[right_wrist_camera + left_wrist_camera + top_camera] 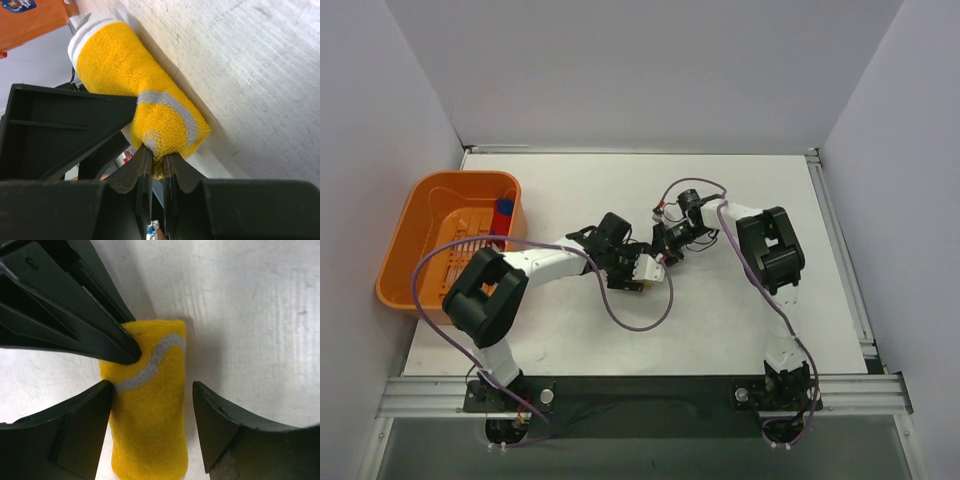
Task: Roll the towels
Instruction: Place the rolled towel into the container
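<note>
Pinching one end of the yellow towel (120,65), the right gripper (157,150) has its two fingers squeezed nearly together with a fold of cloth caught between them. The towel is rolled into a short fat cylinder and lies on the white table (250,315) about mid-table, between the two arms' tips. A pale grey band curves across the roll near the pinched end, and the right wrist view shows a white strip at the far end. The left gripper (152,390) straddles the roll with its jaws spread apart: the left-hand finger (80,430) touches the towel's side, and the other finger stands just beside it with a gap of bare table between. In the left wrist view the right arm's dark fingers come in from the upper left and meet the top edge of the roll. The orange tub (420,230) sits at the table's left side, well apart from the roll. The red and dark blue towel (503,212) is in its far right corner, too small to tell whether it is rolled.
</note>
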